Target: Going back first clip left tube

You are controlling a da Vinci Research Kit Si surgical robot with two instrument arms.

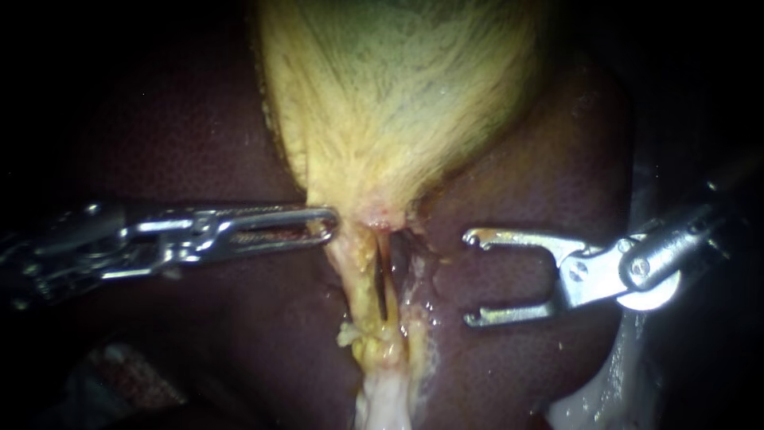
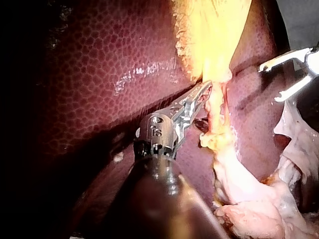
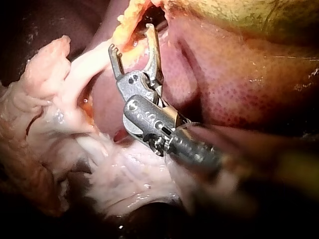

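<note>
One left tube (image 1: 358,271), touching left instrument (image 1: 330,225) tip

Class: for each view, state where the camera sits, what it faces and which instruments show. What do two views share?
Endoscope view: close up, facing the gallbladder; left instrument and right instrument show.
Left wrist view: on the left arm, looking along its instrument to the gallbladder.
Right wrist view: on the right arm, along its instrument, over the liver.
Shared: endoscope and left wrist views show both instruments.
</note>
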